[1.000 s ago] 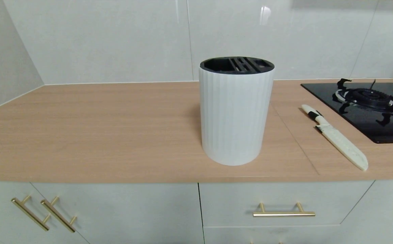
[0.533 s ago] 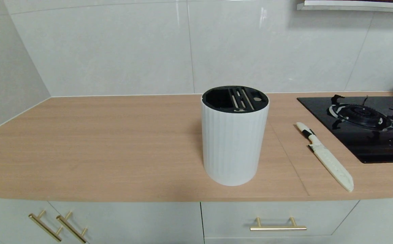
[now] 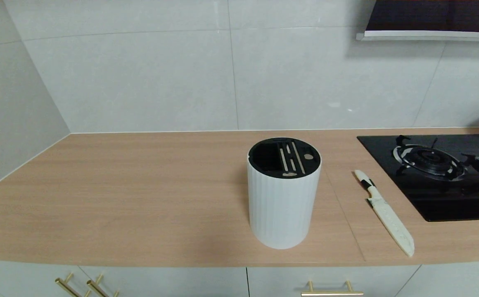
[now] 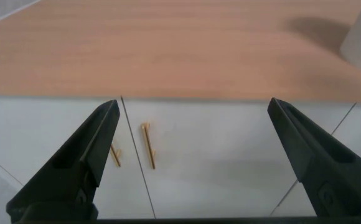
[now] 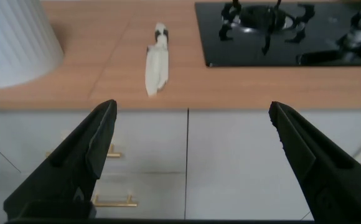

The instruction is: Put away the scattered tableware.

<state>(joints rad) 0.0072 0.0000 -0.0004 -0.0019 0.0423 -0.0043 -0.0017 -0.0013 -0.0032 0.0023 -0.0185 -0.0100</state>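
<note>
My left tool (image 4: 192, 107) is spread wide, with nothing between its fingers. It hangs in front of the white cupboard doors (image 4: 230, 155), lower than the edge of the bench (image 4: 168, 50). Two thin gold handles (image 4: 148, 146) show behind it.

My right tool (image 5: 192, 107) is spread wide too and holds nothing. It hangs low in front of the cupboards, and the knife (image 5: 157, 62) lies on the bench past it.

The knife is pale with a black band on its handle. It lies flat near the front edge, with its blade tip pointing at that edge. It is between the holder (image 3: 283, 206) and the black stove (image 3: 429, 173) and touches neither.

The holder is a tall round white pot with ribs and a black top with slots. It stands upright near the middle of the bench. A wall (image 3: 140, 82) of grey tiles is behind it
</note>
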